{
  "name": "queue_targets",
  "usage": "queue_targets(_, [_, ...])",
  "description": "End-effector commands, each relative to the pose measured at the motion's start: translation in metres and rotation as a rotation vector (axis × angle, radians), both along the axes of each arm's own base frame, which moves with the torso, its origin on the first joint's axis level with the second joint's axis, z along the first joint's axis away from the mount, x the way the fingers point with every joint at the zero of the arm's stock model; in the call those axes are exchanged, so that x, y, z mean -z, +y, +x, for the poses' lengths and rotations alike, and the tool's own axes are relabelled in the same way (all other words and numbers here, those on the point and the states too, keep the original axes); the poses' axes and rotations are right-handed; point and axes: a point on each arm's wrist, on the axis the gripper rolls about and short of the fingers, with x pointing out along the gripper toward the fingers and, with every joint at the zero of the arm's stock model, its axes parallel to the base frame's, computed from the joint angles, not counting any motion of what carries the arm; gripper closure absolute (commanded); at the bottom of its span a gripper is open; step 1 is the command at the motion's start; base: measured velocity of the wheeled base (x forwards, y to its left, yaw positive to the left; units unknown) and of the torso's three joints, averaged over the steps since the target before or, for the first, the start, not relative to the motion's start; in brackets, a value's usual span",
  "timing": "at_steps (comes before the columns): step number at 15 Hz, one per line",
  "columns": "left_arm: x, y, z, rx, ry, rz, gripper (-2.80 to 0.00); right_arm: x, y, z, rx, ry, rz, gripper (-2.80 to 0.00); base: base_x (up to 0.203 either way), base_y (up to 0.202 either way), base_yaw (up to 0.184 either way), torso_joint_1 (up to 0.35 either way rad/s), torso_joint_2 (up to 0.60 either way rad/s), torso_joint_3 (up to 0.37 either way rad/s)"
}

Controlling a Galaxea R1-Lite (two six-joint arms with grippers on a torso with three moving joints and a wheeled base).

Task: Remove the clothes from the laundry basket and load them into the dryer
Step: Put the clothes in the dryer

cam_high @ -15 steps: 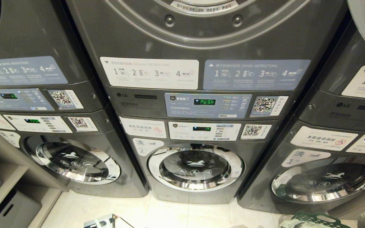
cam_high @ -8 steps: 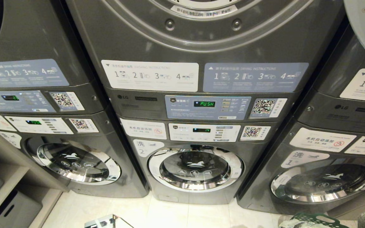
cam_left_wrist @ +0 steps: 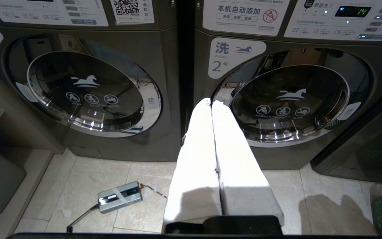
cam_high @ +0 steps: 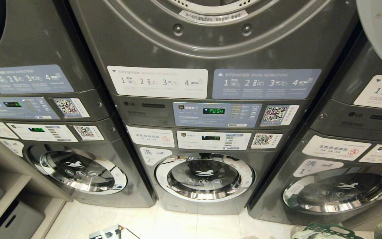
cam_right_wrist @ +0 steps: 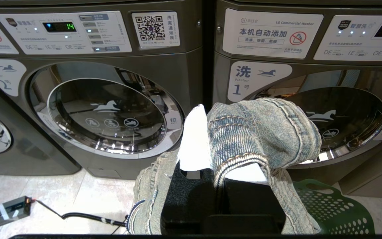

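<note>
- Right gripper (cam_right_wrist: 207, 132): pinching jeans (cam_right_wrist: 264, 129), to the left of basket (cam_right_wrist: 333, 205).
- Left gripper (cam_left_wrist: 212, 104): pressed together, empty.
- Basket: 5 o'clock in head view.
- Change: panels sit lower in head view; camera is tilting up toward the dryer (cam_high: 211, 30) at 12 o'clock, so loading looks imminent.
- Count: three washer doors (cam_high: 204, 176).

The left pincer (cam_left_wrist: 211, 103) was formed by two long, flat white fingers (cam_left_wrist: 194, 159), tapered toward rounded tips and widened toward a black block mount. On the right pincer (cam_right_wrist: 204, 113), one pointed white finger (cam_right_wrist: 194, 139) was seen, set in a black, felt-textured housing with a squared base.
</note>
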Motion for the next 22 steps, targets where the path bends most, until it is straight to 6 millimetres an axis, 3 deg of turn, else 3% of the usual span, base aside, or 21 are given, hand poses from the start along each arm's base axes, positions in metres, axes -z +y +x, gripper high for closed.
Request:
queue_targets(1, [0.0001, 0.0, 0.0, 0.0, 0.0, 0.0, 0.0, 0.0017, 0.0, 0.0006, 0.0, 0.008, 0.0, 0.0, 0.0, 0.0, 0.0, 0.045, -0.1, -0.044])
queue_targets(17, [0.0002, 0.0, 0.0, 0.0, 0.002, 0.0, 0.0, 0.0017, 0.0, 0.0006, 0.0, 0.007, 0.005, 0.0, 0.0, 0.0, 0.0, 0.039, -0.07, -0.038])
queue_targets(22, [0.0002, -0.0001, 0.0, 0.003, 0.002, 0.015, 0.0, 0.0016, 0.0, 0.0006, 0.0, 0.007, 0.006, 0.0, 0.171, 0.0, 0.001, 0.004, 0.01, 0.002])
